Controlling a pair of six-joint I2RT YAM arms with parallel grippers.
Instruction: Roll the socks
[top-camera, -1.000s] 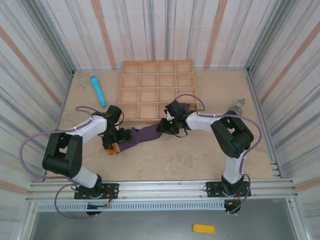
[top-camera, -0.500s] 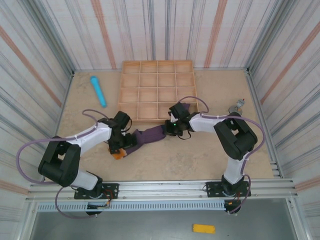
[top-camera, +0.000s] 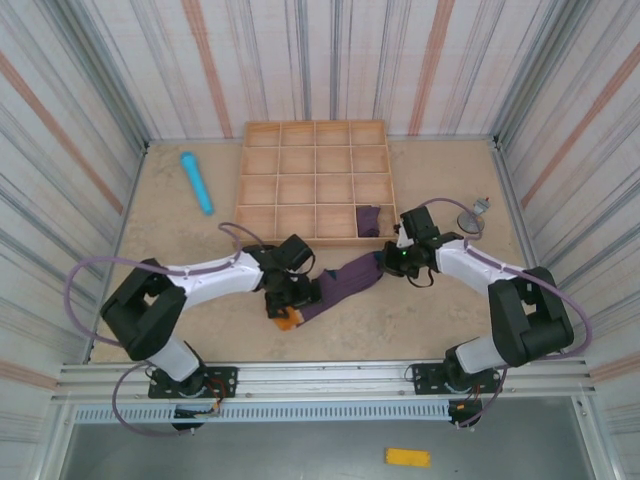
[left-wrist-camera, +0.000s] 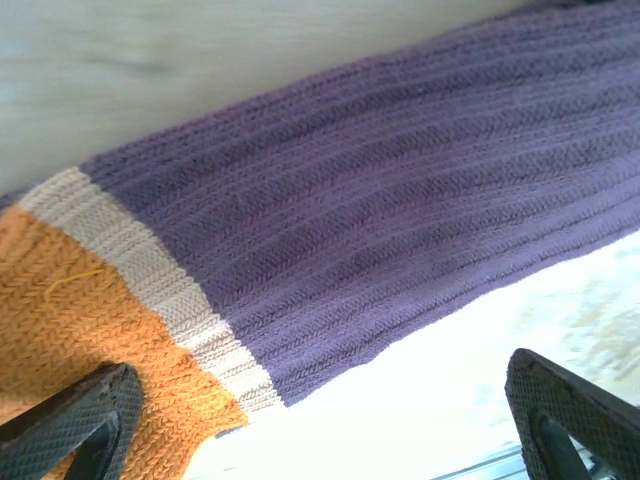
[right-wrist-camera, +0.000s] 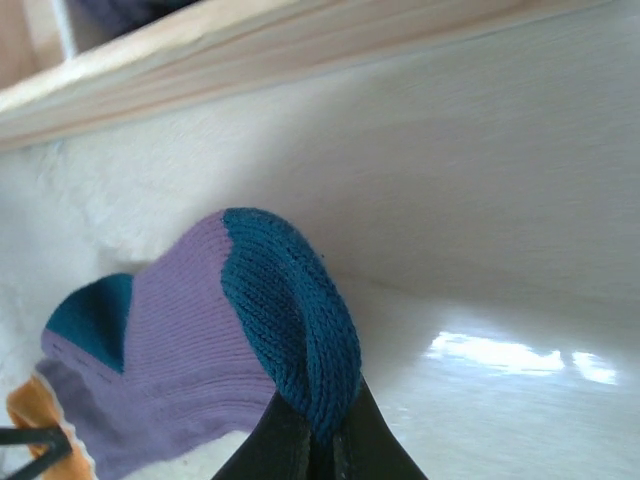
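Currently, left gripper (left-wrist-camera: 310, 410) spread wide above the stretched sock (top-camera: 345, 280) on the table (top-camera: 420, 320), orange cuff (left-wrist-camera: 70, 330) by 1 finger, right gripper (right-wrist-camera: 318, 435) pinched tight on its teal toe (right-wrist-camera: 290, 310), second sock (top-camera: 368, 220) bundled in a near-row compartment of the tray (top-camera: 260, 190).

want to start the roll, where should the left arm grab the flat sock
The orange cuff, from above: the sock lies flat on the table, its teal toe pinched in the right jaws, and the open left jaws sit over that end.
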